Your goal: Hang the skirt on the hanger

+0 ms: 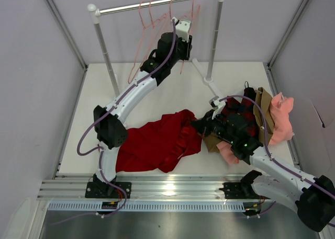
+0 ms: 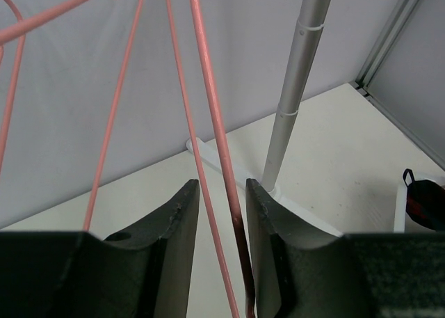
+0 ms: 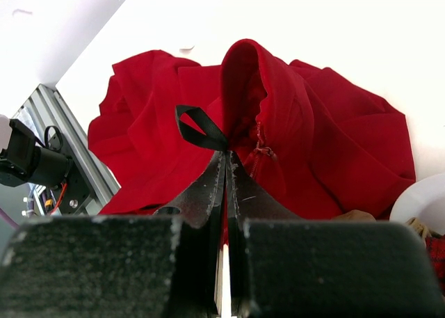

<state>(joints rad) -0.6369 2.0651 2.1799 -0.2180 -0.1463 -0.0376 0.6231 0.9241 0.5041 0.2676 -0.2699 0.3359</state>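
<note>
The deep-red skirt (image 1: 157, 142) lies crumpled on the table near the front. In the right wrist view its edge (image 3: 278, 116) is lifted into a fold with a black ribbon loop (image 3: 198, 126). My right gripper (image 1: 202, 126) (image 3: 226, 159) is shut on that fold at the skirt's right edge. Salmon-pink wire hangers (image 1: 152, 19) hang from the rail at the back. My left gripper (image 1: 182, 31) (image 2: 222, 193) is raised to them and open. Two hanger wires (image 2: 219, 144) pass between its fingers; one runs close along the right finger (image 2: 268, 220), unclamped.
The clothes rack has a metal rail (image 1: 157, 3), two posts (image 1: 107, 56) (image 2: 299, 88) and a white foot (image 1: 207, 77). A red-and-black plaid garment (image 1: 242, 116), a brown piece (image 1: 264, 107) and a salmon-pink garment (image 1: 282, 118) are piled at right. Grey walls enclose the table.
</note>
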